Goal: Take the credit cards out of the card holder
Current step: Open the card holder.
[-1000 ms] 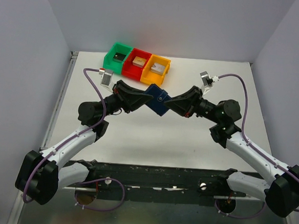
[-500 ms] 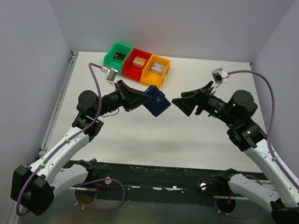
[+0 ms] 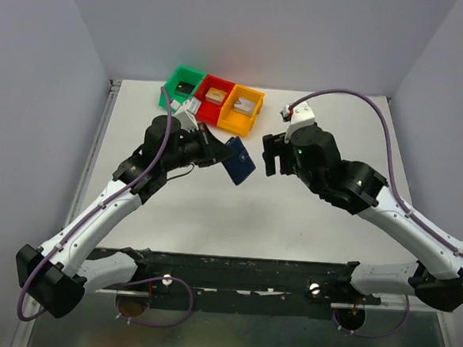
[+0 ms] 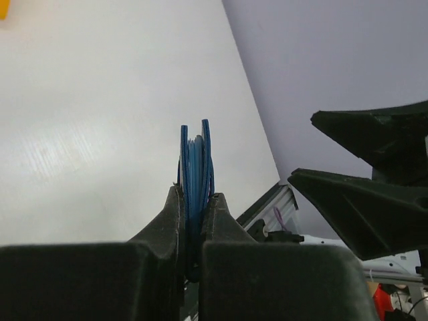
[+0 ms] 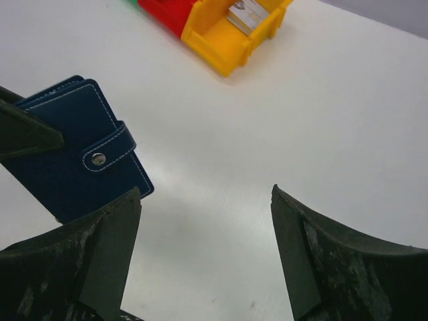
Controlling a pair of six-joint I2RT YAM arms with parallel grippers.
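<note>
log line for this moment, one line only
left hand: shut on card holder | right hand: open, touching nothing | strap: snapped shut | credit cards: none in view

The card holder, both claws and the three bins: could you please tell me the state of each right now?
Card holder: closed, strap snapped, gripped on edge by the left claw.
Left claw: shut on the card holder.
Right claw: open, empty, apart from the card holder.
Green bin: upright, one small item inside.
Red bin: upright, a tan block inside.
Orange bin: upright, a grey block inside.
</note>
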